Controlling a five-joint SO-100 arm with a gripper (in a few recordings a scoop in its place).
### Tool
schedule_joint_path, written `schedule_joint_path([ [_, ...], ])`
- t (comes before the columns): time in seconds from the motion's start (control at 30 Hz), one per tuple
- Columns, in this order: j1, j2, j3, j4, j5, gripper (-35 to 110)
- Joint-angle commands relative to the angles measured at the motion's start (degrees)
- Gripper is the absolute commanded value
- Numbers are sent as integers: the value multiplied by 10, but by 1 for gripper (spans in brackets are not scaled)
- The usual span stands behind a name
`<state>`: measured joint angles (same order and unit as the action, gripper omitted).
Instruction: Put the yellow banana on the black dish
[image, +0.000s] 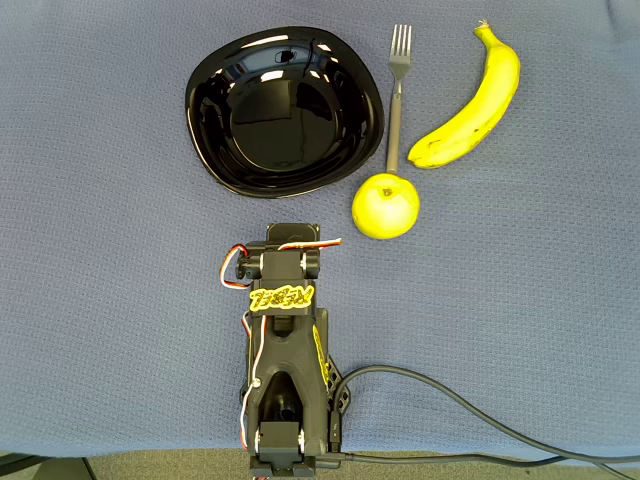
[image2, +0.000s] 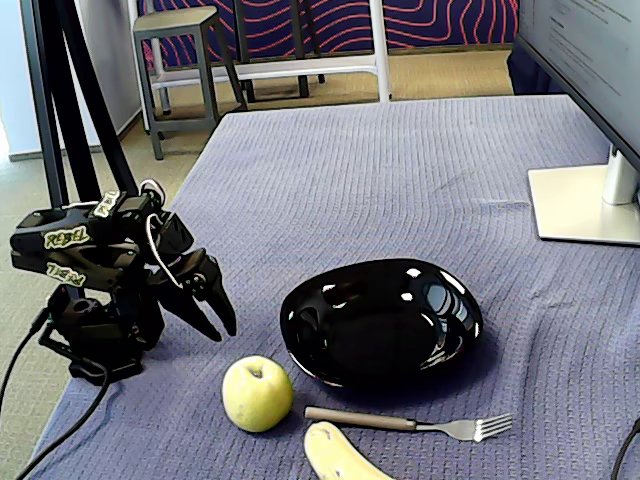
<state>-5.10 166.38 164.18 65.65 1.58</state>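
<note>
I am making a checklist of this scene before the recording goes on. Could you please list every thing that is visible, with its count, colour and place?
banana: one, yellow, on the cloth right of the fork in the overhead view, not on the dish.
dish: one, glossy black, empty, in front of the arm.
fork: one, grey metal, between dish and banana.
apple: one, yellow-green, by the fork's handle end.
tablecloth: one, blue-grey, covering the table.
monitor stand: one, silver, far right in the fixed view.
stool: one, grey, on the floor behind the table.
gripper: one, black, folded down, fingertips slightly apart, holding nothing.
</note>
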Motion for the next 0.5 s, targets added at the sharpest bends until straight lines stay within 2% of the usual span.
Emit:
schedule_joint_path([
  [0.0,11,-41,-142,40,4,2],
  [0.47,10,-50,-144,32,-2,4],
])
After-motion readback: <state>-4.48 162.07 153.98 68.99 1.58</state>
